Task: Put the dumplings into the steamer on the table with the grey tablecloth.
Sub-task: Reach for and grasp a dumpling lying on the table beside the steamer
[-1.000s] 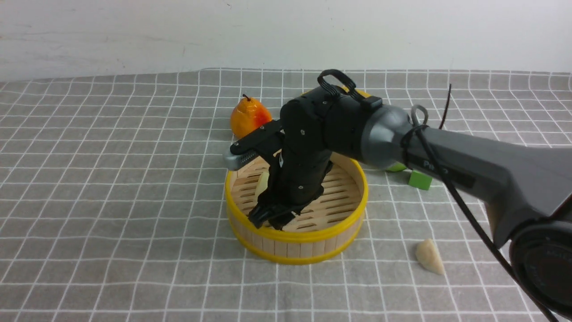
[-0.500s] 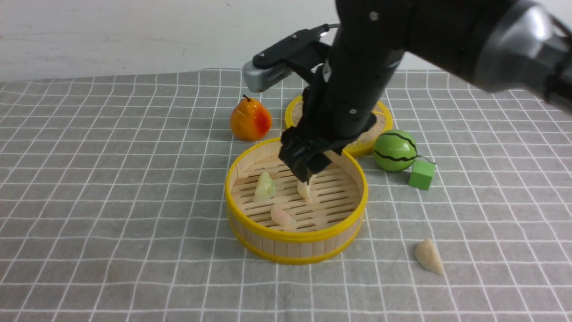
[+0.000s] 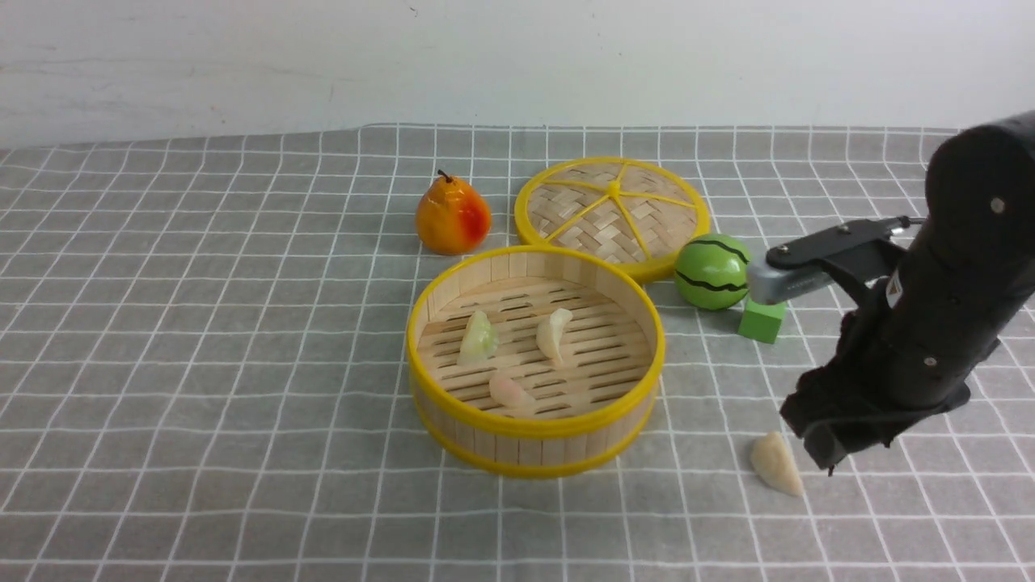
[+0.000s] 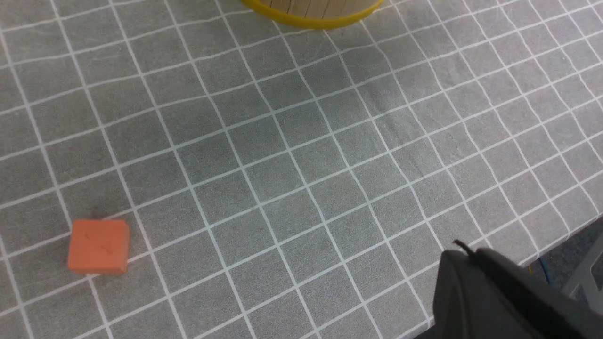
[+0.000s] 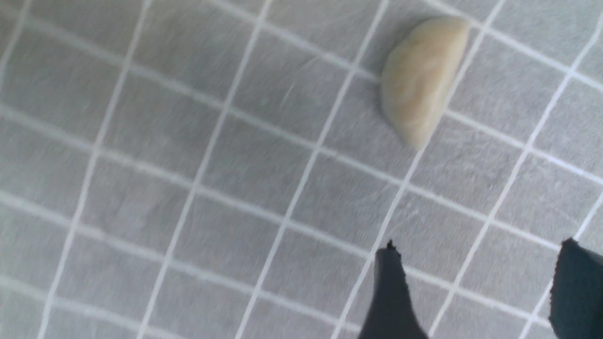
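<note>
Right claw [image 3: 823,454] points down, jaws wide and empty, just beside the cream dumpling [image 3: 776,463].

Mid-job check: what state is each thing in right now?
steamer: uncovered
lid: off, flat on the cloth behind the steamer
green dumpling: in steamer
pink dumpling: in steamer
cream dumpling: in steamer
second cream dumpling: loose on the cloth, ungrasped
right tool: open, empty
left tool: shut
pear: upright
</note>
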`<action>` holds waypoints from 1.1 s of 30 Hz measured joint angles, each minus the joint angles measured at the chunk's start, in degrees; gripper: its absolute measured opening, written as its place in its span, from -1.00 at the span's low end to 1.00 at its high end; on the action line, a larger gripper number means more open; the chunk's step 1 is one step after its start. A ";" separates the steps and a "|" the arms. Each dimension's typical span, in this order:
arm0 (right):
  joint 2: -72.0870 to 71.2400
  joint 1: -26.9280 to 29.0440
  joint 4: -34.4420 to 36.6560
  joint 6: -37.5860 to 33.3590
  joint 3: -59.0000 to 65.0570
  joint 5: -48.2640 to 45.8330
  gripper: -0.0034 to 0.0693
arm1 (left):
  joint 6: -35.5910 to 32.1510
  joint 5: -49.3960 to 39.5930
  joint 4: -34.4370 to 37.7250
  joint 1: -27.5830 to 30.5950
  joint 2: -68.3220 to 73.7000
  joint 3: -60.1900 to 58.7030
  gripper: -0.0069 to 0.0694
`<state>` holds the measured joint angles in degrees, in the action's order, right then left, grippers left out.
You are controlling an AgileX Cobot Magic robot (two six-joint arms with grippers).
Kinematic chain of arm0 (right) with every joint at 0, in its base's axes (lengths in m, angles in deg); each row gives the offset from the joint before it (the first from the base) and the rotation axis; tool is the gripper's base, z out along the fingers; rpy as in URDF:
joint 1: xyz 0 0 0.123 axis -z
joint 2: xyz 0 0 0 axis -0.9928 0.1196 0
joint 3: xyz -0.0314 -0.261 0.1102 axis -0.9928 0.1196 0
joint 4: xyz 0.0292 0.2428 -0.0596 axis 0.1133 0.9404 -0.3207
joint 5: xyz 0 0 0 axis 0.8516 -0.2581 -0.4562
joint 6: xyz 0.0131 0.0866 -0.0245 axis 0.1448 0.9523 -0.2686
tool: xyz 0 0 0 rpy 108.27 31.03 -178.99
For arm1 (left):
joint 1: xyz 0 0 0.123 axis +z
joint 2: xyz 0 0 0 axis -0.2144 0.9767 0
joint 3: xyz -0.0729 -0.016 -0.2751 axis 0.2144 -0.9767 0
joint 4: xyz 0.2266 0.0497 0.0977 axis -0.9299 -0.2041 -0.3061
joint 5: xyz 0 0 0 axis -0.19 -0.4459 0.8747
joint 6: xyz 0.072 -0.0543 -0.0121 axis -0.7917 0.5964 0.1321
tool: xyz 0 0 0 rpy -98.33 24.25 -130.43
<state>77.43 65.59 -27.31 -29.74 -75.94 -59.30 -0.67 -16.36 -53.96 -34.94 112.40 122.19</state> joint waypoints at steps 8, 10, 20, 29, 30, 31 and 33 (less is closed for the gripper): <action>7.46 2.19 4.10 0.92 1.27 12.55 0.30 | 0.00 0.00 0.00 0.00 0.00 0.00 -0.81; 9.46 2.19 4.46 0.92 1.27 15.56 0.30 | 0.00 0.00 0.00 0.00 0.00 0.00 -0.81; 15.25 2.19 4.03 0.86 1.27 18.08 -0.01 | 0.00 0.00 0.00 0.00 0.00 0.00 -0.80; 13.77 0.58 3.95 -0.17 -5.77 8.76 -0.13 | 0.00 0.00 -0.12 0.00 0.00 0.00 -0.79; 13.28 -0.33 3.88 -0.88 -7.49 7.45 -0.13 | 0.00 0.00 -0.12 0.00 0.00 0.00 -0.79; 12.73 -1.69 3.88 -1.74 -9.89 5.81 -0.13 | 0.00 0.00 -0.12 0.00 0.00 0.00 -0.78; 12.24 -4.90 4.00 -3.00 -15.04 4.01 -0.13 | 0.00 0.05 -0.12 0.00 0.00 0.00 -0.78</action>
<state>89.67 60.69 -23.32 -32.75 -90.98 -55.29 -0.67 -16.31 -54.09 -34.94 112.40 122.19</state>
